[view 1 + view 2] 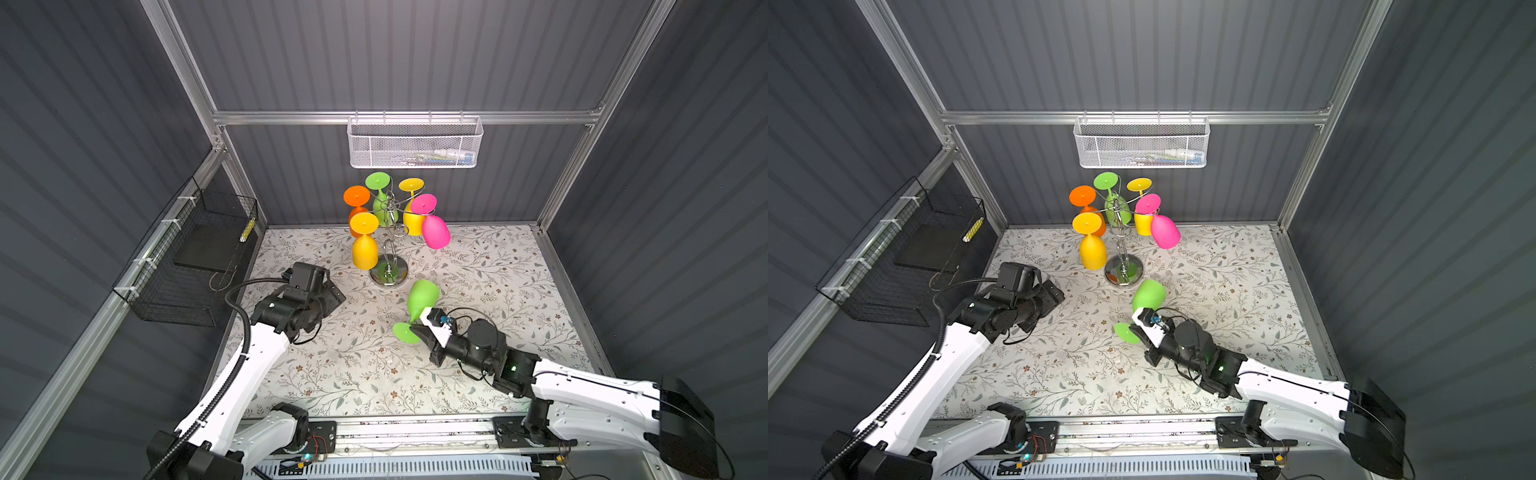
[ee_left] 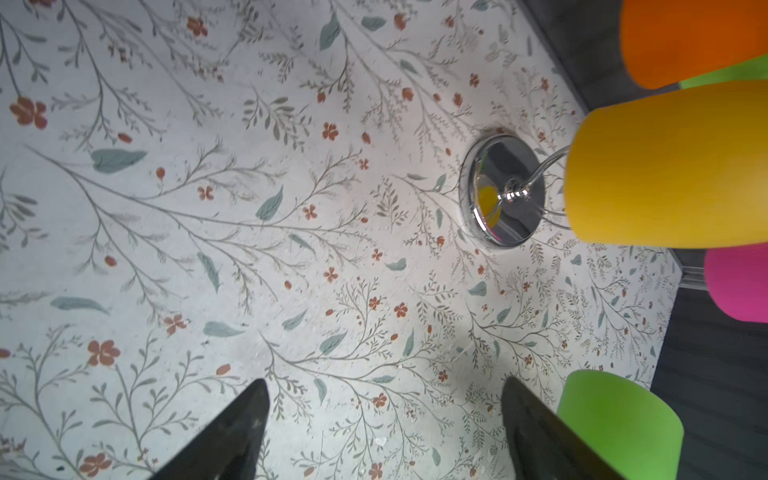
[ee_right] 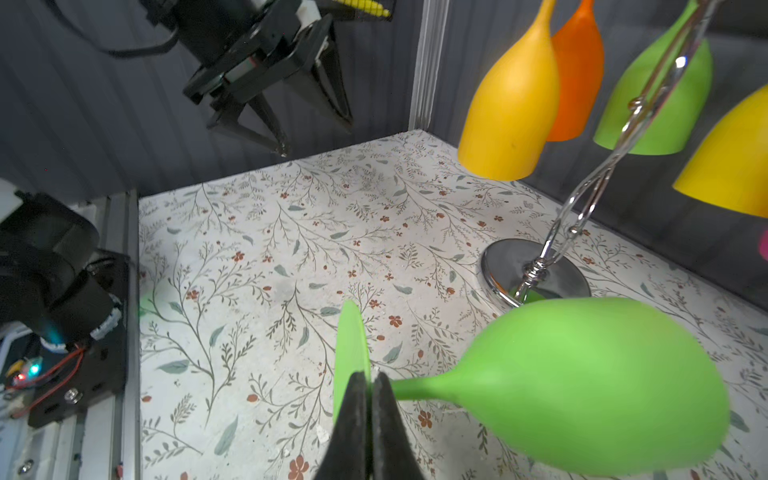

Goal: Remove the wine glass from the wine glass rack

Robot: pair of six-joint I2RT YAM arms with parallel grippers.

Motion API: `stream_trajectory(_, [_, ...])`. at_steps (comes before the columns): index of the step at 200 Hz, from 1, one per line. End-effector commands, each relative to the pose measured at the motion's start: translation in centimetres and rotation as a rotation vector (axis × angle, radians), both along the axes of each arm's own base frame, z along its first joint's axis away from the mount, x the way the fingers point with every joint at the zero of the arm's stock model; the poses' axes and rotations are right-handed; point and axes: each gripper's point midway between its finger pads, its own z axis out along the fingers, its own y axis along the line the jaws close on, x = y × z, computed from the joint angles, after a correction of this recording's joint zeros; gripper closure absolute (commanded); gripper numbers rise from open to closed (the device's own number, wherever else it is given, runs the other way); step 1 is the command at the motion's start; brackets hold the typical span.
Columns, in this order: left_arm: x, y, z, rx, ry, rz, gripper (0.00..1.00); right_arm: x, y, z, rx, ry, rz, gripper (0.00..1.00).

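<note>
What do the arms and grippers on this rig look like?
The left arm and right arm: white shells, black joints. A ribbed black hose runs along the left arm; a green light glows on the right. The left gripper and right gripper each have two black, tapered fingers.

Wine glass rack (image 1: pixel 389 273) sits back-centre on the table (image 1: pixel 498 291), five glasses (image 1: pixel 365 249) hanging from it. Just in front, slightly right: the wine glass (image 1: pixel 420 297), off the rack, in the right gripper (image 1: pixel 419 325). Left gripper (image 1: pixel 334 296) is front-left of the rack. Back-wall basket (image 1: pixel 415 143) is up behind it, left-wall basket (image 1: pixel 195 257) off to the side.
</note>
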Motion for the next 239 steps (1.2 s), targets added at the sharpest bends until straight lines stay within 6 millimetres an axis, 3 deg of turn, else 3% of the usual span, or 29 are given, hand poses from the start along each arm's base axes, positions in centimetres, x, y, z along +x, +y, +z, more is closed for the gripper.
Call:
stream_trajectory(1, [-2.2,-0.7,-2.7,-0.085,0.162,0.069,0.14,0.6,1.1,1.2,-0.035,-0.209,-0.032,1.0])
stream_trajectory(52, [-2.9,-3.0,-4.6,-0.24,0.21,0.112,0.19,0.0,4.1,-1.2,-0.16,-0.375,-0.035,1.0])
stream_trajectory(145, [-3.2,-8.1,-4.6,-0.465,0.198,0.118,0.3,0.0,7.2,-0.6,-0.194,-0.596,-0.093,1.0])
stream_trajectory(150, [-3.2,-8.5,-4.6,-0.476,0.201,0.121,0.31,-1.2,7.9,-0.6,-0.19,-0.61,-0.066,1.0])
stream_trajectory(165, [-3.3,-9.4,-4.5,-0.498,0.211,0.122,0.33,-1.3,8.2,-0.4,-0.2,-0.636,-0.072,1.0])
stream_trajectory(239, [-3.9,-11.4,-5.0,-0.514,0.225,0.122,0.44,-1.1,8.9,-0.4,-0.237,-0.678,-0.079,1.0])
